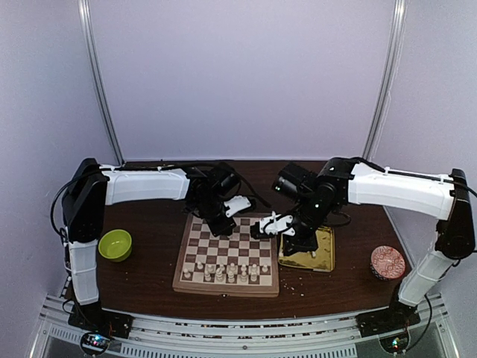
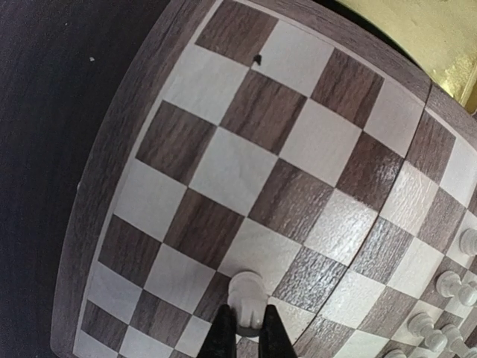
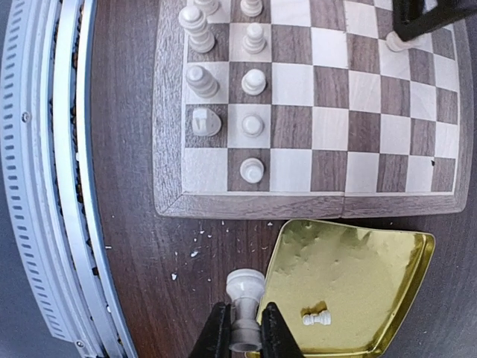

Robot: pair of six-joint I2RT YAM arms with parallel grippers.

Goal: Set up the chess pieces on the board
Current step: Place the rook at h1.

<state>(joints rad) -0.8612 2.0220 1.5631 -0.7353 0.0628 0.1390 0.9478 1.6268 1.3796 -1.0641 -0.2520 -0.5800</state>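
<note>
Left pincer (image 2: 246, 332) clamps a tiny cream-white chess piece (image 2: 247, 297) over the checkered wooden board (image 2: 246, 171); right pincer (image 3: 243, 332) grips a second cream-white piece (image 3: 244, 294) beside the shiny gold square tray (image 3: 358, 253).

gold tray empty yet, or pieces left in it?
Not empty. The right wrist view shows one white chess piece lying tipped on its side inside the gold tray. No others show in it.

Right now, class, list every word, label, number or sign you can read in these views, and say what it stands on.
None can be read. The board shows no letters or numbers on its border, the gold tray is plain, and the round red container bears only a pattern, too small to tell whether it holds writing.
</note>
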